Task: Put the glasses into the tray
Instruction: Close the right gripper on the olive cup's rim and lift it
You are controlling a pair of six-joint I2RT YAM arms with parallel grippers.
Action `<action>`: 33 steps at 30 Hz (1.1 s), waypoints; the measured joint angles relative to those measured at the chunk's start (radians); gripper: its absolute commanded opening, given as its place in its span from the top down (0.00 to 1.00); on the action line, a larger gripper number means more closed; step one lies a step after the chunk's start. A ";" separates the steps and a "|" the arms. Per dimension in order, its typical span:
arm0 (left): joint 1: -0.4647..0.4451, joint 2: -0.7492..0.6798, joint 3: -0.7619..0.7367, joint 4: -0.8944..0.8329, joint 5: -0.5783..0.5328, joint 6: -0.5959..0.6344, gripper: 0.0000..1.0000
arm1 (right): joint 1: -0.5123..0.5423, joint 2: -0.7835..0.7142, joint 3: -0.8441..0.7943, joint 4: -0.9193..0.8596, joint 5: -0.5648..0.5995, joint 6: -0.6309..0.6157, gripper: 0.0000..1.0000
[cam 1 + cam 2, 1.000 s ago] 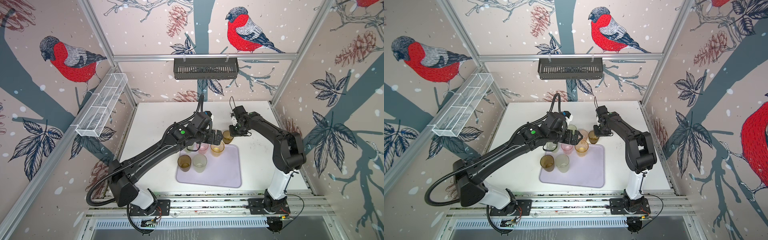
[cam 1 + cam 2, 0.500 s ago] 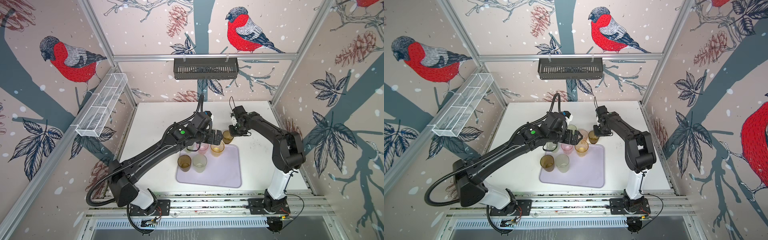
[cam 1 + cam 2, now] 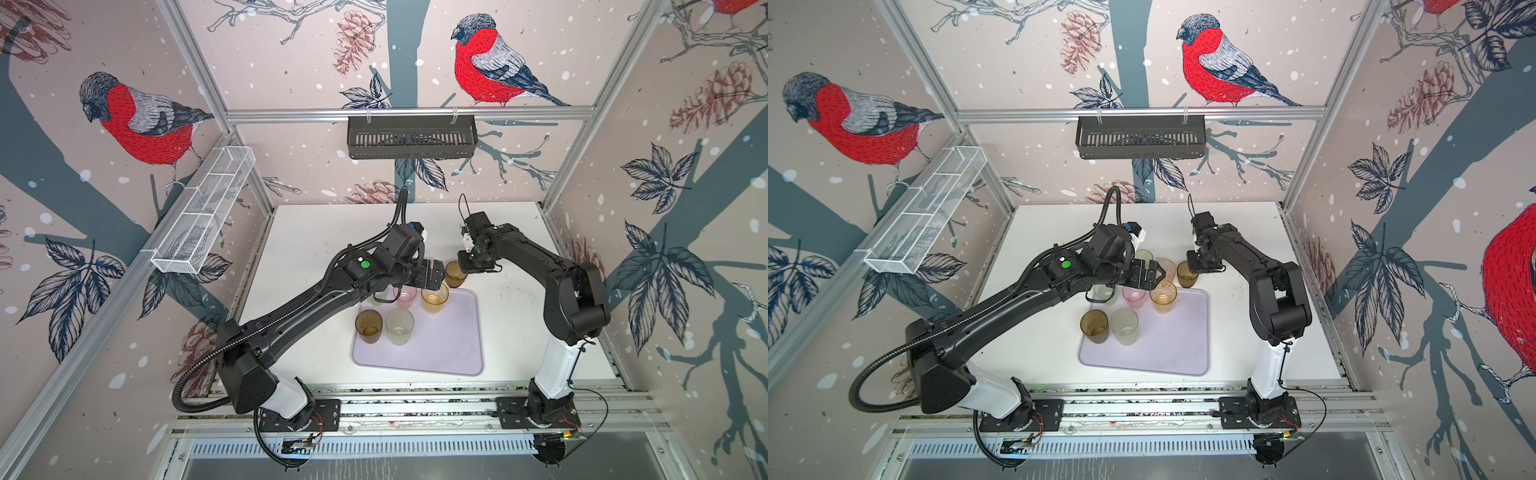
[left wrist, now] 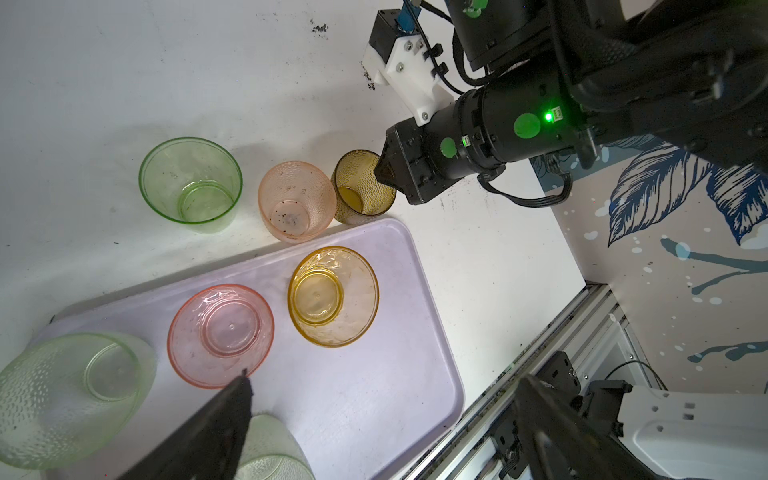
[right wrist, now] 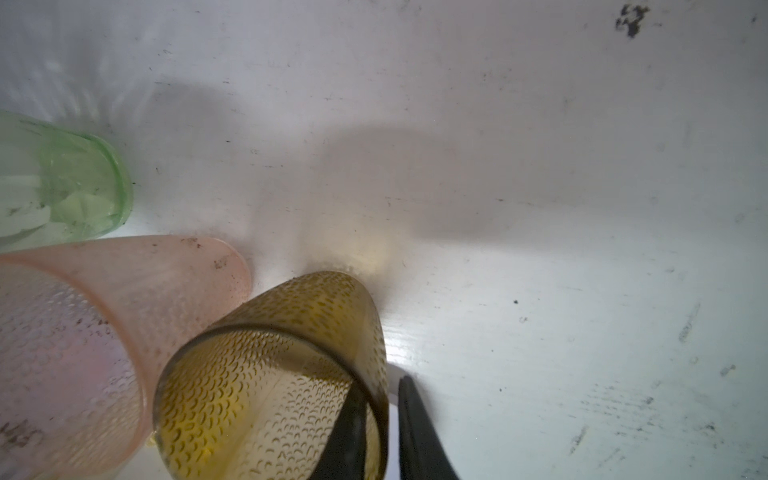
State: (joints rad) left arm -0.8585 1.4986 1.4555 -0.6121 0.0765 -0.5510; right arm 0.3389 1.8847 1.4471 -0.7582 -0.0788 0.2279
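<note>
The lilac tray [image 3: 449,345] [image 4: 374,395] holds several glasses: brown [image 3: 368,326], frosted [image 3: 400,326], amber [image 4: 332,296], pink [image 4: 220,334] and pale green [image 4: 70,395]. Just beyond its far rim, a bright green glass [image 4: 190,185], a peach glass [image 4: 296,201] and a dimpled brown glass [image 5: 270,374] [image 3: 455,274] stand on the white table. My right gripper [image 5: 384,384] [image 3: 467,266] is closing on that brown glass's wall, one finger inside and one outside. Above the tray's far end my left gripper [image 4: 386,399] [image 3: 432,276] hangs wide open and empty.
A black slotted basket [image 3: 411,137] hangs on the back wall and a white wire mesh basket [image 3: 203,212] on the left wall. Aluminium rails [image 3: 415,407] run along the table's front edge. The left arm crosses over the tray's left corner.
The right gripper's fingers have drawn closer together on the brown glass's wall. Both arms otherwise keep their places, and no glass has moved.
</note>
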 measured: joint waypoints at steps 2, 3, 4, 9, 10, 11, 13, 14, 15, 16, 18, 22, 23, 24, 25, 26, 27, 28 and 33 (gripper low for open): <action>0.000 0.000 0.000 0.000 0.000 0.000 0.02 | 0.000 0.000 0.000 0.000 0.000 0.000 0.84; 0.000 0.000 0.000 0.000 0.000 0.000 0.02 | 0.000 0.001 0.000 0.000 0.001 0.000 0.84; 0.000 0.000 0.000 0.000 0.000 0.000 0.02 | 0.000 0.002 0.000 0.000 0.001 0.000 0.84; 0.000 0.000 0.001 0.000 0.000 0.000 0.02 | 0.000 0.002 0.000 0.000 0.004 0.000 0.86; 0.000 0.000 0.002 0.000 0.000 0.000 0.02 | 0.000 0.002 0.000 0.000 0.004 0.000 0.87; 0.000 0.000 0.002 0.000 0.000 0.000 0.02 | 0.000 0.002 0.000 0.000 0.004 0.000 0.87; 0.000 0.000 0.002 0.000 -0.001 0.000 0.02 | -0.001 0.002 0.000 0.000 0.005 0.000 0.86; 0.000 0.000 0.002 0.000 -0.001 0.001 0.02 | -0.002 0.002 0.000 0.000 0.006 0.000 0.87; 0.000 0.000 0.002 0.000 -0.001 0.001 0.02 | -0.002 0.002 0.000 0.000 0.007 0.000 0.87; 0.000 0.000 0.002 0.000 -0.001 0.000 0.02 | -0.002 0.002 0.000 0.000 0.007 0.000 0.87; 0.000 0.000 0.002 0.000 -0.001 0.000 0.02 | -0.004 0.002 0.000 0.000 0.008 0.000 0.87; 0.000 0.000 0.002 0.000 -0.002 0.000 0.02 | -0.006 0.002 0.001 0.000 0.010 0.000 0.88; 0.000 0.000 0.002 0.000 -0.002 0.000 0.02 | -0.006 0.002 0.001 0.000 0.011 0.000 0.89; 0.000 0.000 0.002 0.000 -0.002 0.000 0.02 | -0.006 0.002 0.001 0.000 0.011 0.000 0.89; 0.000 0.000 0.002 0.000 -0.002 0.000 0.02 | -0.006 0.002 0.001 0.000 0.012 0.000 0.89; 0.000 0.000 0.002 0.000 -0.002 0.000 0.02 | -0.006 0.002 0.001 0.000 0.016 0.000 0.90; 0.000 0.000 0.002 0.000 -0.002 0.000 0.02 | -0.006 0.002 0.001 0.000 0.016 0.000 0.91; 0.000 0.000 0.002 0.000 -0.002 0.000 0.02 | -0.007 0.002 0.001 0.000 0.018 0.000 0.91; 0.000 0.000 0.002 0.000 -0.002 0.000 0.02 | -0.008 0.002 0.001 0.000 0.019 0.000 0.93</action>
State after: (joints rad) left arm -0.8585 1.4986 1.4570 -0.6121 0.0742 -0.5507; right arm 0.3305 1.8866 1.4479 -0.7586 -0.0597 0.2276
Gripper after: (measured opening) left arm 0.980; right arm 0.090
